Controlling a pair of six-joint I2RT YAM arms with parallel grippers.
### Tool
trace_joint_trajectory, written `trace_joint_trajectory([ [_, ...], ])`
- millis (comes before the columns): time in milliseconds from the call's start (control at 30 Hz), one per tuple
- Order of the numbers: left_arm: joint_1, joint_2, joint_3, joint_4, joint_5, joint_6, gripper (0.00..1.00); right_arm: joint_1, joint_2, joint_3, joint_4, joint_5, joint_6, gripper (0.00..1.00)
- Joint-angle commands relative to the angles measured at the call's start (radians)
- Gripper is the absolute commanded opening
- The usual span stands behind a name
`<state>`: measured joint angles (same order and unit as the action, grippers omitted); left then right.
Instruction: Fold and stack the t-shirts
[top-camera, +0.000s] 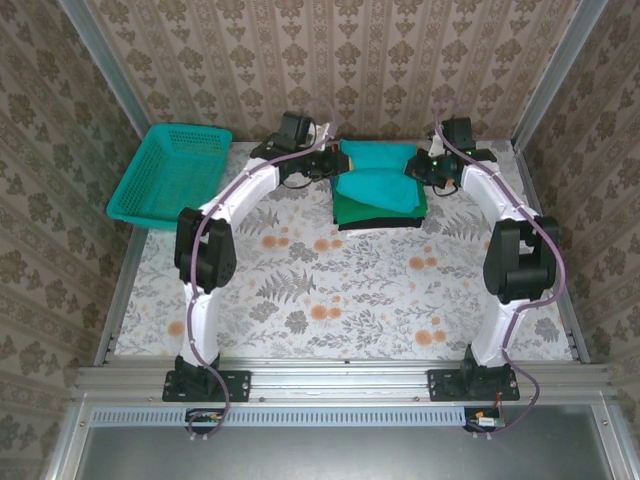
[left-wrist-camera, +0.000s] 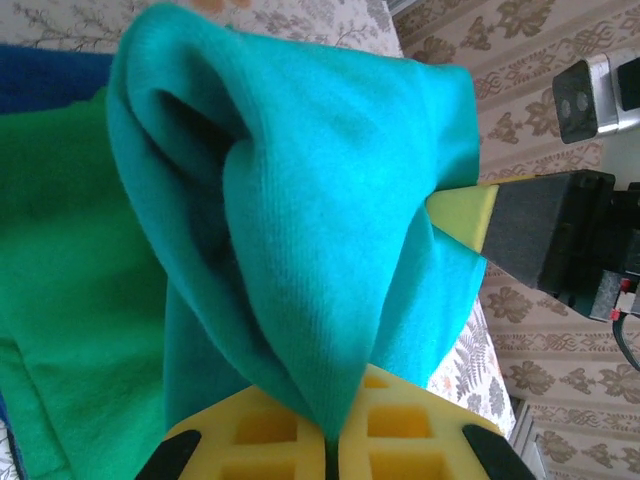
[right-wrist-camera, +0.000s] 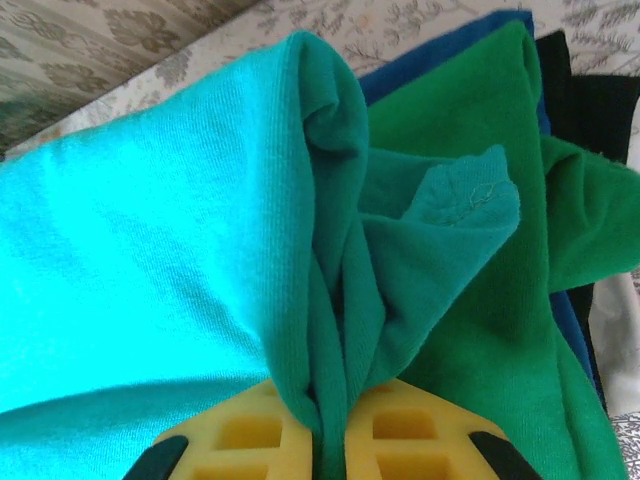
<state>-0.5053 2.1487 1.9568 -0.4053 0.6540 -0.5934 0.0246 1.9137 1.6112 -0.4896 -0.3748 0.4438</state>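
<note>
Upper centre of frame, the teal t-shirt (top-camera: 376, 162) is clamped at opposite ends by left tool (left-wrist-camera: 327, 442) and right tool (right-wrist-camera: 335, 438) and held spread over the folded stack (top-camera: 375, 211), presumably for flat placement.

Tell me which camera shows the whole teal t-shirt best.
Top external: the teal t-shirt shows whole, atop the green t-shirt. The left wrist view gives a close bunched fold pinched in the left gripper; the right wrist view, another fold pinched in the right gripper.
</note>
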Motion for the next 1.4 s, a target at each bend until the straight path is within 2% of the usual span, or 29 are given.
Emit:
trace_joint_trajectory([
  [0, 0.031, 0.047, 0.037, -0.081, -0.03, 0.023, 0.07, -0.046, 0.062, 0.047, -0.041, 0.119, -0.022, 0.0],
  [33, 0.034, 0.072, 0.051, -0.091, -0.026, 0.023, 0.1, -0.046, 0.076, 0.055, -0.067, 0.132, -0.026, 0.0],
  [100, 0.043, 0.117, 0.067, -0.097, -0.032, 0.022, 0.26, -0.046, 0.098, 0.068, -0.066, 0.141, -0.046, 0.01],
  [133, 0.045, 0.127, 0.068, -0.097, -0.042, 0.019, 0.26, -0.046, 0.1, 0.071, -0.071, 0.15, -0.048, 0.07],
  [233, 0.076, 0.127, 0.06, -0.101, -0.072, 0.037, 0.33, -0.046, 0.076, 0.065, -0.06, 0.165, -0.059, 0.1],
  [400, 0.083, 0.042, 0.005, -0.097, -0.121, 0.085, 0.41, -0.036, -0.021, 0.021, -0.012, 0.175, -0.079, 0.37],
  [467, 0.081, 0.013, -0.021, -0.096, -0.133, 0.094, 0.41, -0.029, -0.055, 0.001, -0.003, 0.18, -0.084, 0.42],
  [600, 0.066, -0.028, -0.099, -0.022, -0.133, 0.107, 0.46, -0.014, -0.107, -0.034, -0.002, 0.215, -0.087, 0.45],
  [700, 0.041, -0.032, -0.157, 0.063, -0.092, 0.106, 0.48, 0.0, -0.151, -0.074, -0.005, 0.245, -0.088, 0.48],
  [800, 0.005, -0.042, -0.228, 0.171, -0.08, 0.093, 0.58, 0.014, -0.196, -0.156, 0.039, 0.233, -0.072, 0.5],
  [933, -0.005, -0.003, -0.222, 0.223, -0.061, 0.068, 0.64, 0.023, -0.206, -0.226, 0.077, 0.21, -0.051, 0.5],
  [1167, -0.031, 0.017, -0.234, 0.318, -0.055, 0.053, 0.67, 0.024, -0.204, -0.289, 0.112, 0.196, -0.035, 0.49],
  [1367, -0.039, 0.082, -0.201, 0.26, -0.063, 0.058, 0.65, 0.024, -0.2, -0.3, 0.124, 0.197, -0.032, 0.48],
])
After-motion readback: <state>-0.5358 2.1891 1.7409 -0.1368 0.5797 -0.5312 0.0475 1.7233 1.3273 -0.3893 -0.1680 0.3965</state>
